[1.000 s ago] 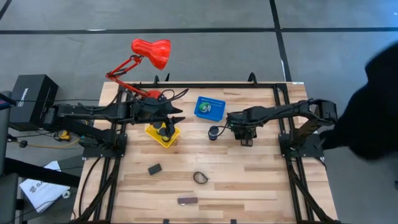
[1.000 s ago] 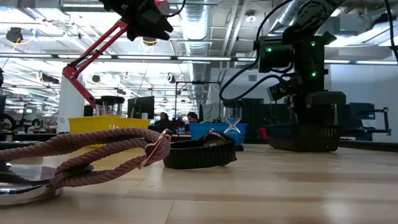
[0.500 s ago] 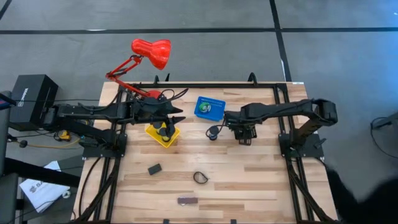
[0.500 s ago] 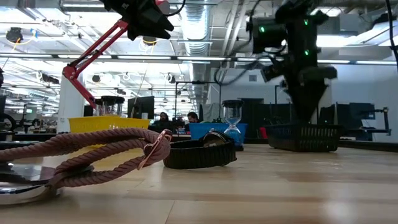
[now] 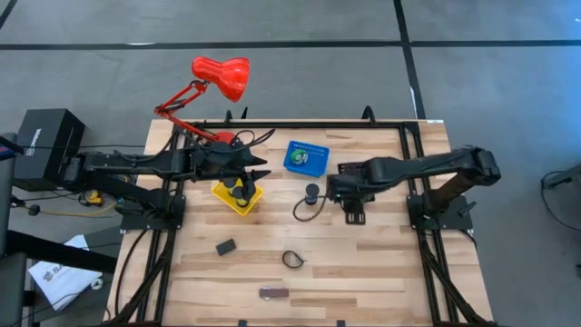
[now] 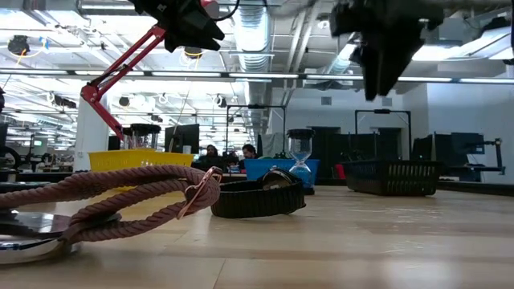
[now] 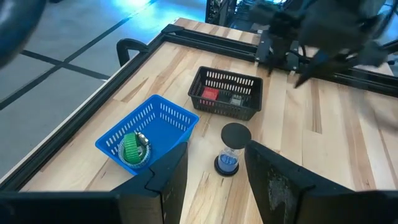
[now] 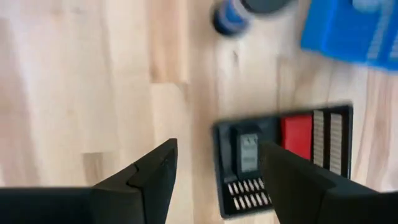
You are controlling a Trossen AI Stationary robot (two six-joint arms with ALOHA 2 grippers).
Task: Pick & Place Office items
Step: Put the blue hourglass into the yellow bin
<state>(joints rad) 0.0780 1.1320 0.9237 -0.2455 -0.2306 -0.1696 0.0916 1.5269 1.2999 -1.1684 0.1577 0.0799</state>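
My right gripper (image 8: 217, 180) is open and holds nothing. It hangs high above the table beside the black basket (image 8: 283, 158), which holds a red block (image 8: 297, 134) and a black block (image 8: 249, 152). In the high view the right gripper (image 5: 334, 189) is next to the hourglass (image 5: 311, 193). My left gripper (image 7: 211, 177) is open above the yellow basket (image 5: 238, 195). A green piece (image 7: 132, 147) lies in the blue basket (image 7: 158, 121). A black block (image 5: 225, 246), a black loop (image 5: 291, 259) and a brownish bar (image 5: 273, 292) lie flat on the near half of the table.
A red desk lamp (image 5: 218, 80) stands at the far left corner. The hourglass (image 7: 233, 149) stands upright between the blue basket and the black basket (image 7: 227, 93). Dark rails (image 5: 413, 145) run along the table's edges. A pinkish rope (image 6: 120, 201) lies near the low camera.
My right gripper has risen from just over the black basket and shifted a little toward the table's near-left, staying open. A dark figure at the right of the picture has gone from view. The left arm has kept still.
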